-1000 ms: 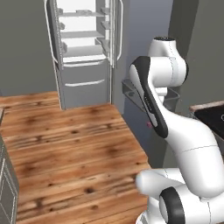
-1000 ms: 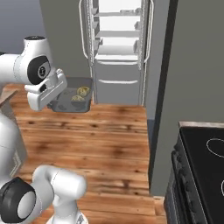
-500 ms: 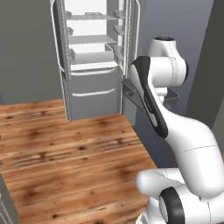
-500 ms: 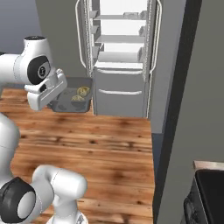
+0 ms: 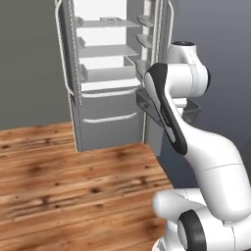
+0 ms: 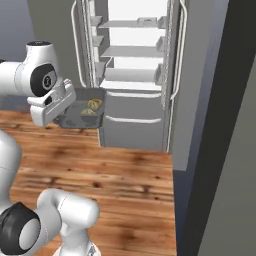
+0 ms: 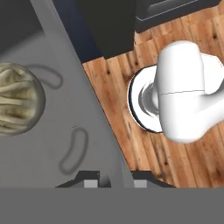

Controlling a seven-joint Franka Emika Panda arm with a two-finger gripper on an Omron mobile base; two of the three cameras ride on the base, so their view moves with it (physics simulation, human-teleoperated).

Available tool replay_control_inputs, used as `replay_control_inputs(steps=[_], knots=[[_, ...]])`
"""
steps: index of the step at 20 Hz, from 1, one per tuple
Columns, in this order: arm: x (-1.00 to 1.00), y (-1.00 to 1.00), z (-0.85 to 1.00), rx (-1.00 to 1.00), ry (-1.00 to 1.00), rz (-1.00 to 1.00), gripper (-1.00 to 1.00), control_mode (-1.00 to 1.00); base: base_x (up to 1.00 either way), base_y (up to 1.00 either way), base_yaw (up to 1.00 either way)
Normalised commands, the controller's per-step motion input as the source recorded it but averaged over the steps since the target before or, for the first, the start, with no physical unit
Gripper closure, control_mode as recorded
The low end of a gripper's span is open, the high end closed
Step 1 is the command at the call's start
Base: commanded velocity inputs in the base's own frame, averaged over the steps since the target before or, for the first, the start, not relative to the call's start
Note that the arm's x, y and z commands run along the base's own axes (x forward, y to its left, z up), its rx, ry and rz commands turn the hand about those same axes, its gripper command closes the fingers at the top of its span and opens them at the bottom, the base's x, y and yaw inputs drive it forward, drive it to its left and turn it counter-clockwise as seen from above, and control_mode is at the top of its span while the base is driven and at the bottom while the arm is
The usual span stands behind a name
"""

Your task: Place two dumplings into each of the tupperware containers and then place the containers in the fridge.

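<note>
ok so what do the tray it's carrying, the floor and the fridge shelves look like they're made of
Tupperware container: looks like opaque grey plastic, smooth; the dumplings show through its open top. The tool is closed on its rim.
Floor: wood planks, by the brown grain, knots and seams; slight sheen, possibly varnished.
Fridge shelves: flat, grey, likely plastic, though the render leaves that open.

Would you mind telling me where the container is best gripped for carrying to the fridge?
By its raised rim, from the side: the gripper pinches one edge of the container. It is shallow and held level, so the dumplings stay put.
</note>
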Motion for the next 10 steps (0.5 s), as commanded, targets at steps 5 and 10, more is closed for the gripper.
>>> replay_control_inputs(steps=[5, 10], knots=[[0.00, 0.00, 0.00, 0.00, 0.00, 0.00, 1.00, 1.00, 1.00, -0.19, 0.00], [0.00, 0.00, 0.00, 0.00, 0.00, 0.00, 1.00, 1.00, 1.00, -0.09, 0.00]])
